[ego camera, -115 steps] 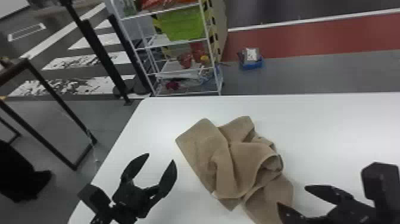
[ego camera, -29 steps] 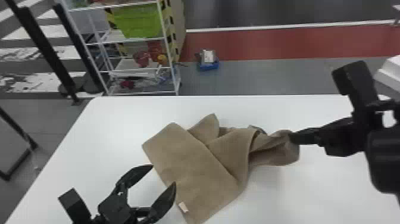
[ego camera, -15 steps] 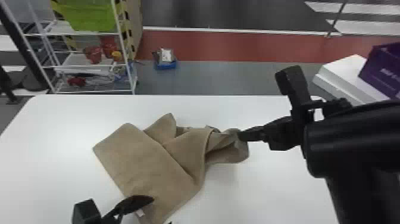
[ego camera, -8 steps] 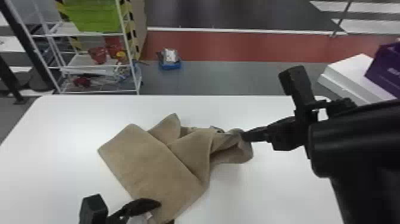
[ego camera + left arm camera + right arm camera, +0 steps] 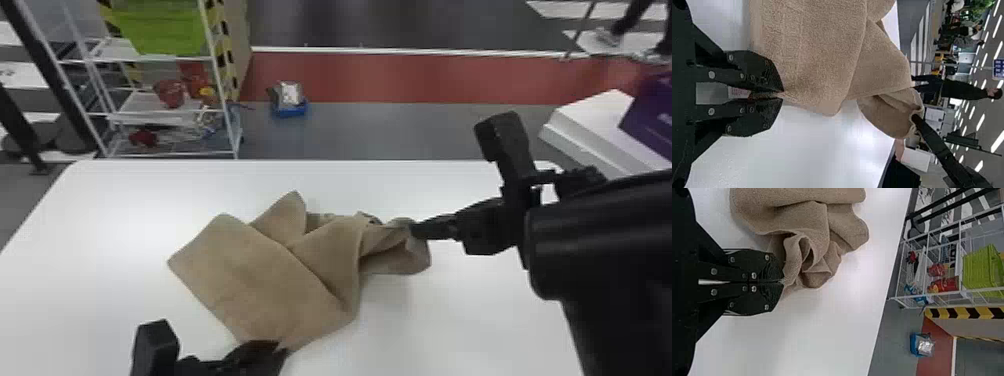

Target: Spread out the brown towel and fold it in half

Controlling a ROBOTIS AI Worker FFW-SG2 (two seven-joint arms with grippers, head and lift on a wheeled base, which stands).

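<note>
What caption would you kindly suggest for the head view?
The left gripper pinches the brown towel at its near corner, the right gripper at its bunched end, over a white table.

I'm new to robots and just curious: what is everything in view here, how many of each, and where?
towel: one, brown, rumpled on the table
table: one, white, before the robot
wire rack: one, white, beyond the table
green basket: at least one, green, on the rack
red containers: two, red, mid-rack
tray: one, blue, on the grey floor
purple box: one, purple, far right
left gripper: one, black, closed on the towel's near corner
right gripper: one, black, closed on its right end
</note>
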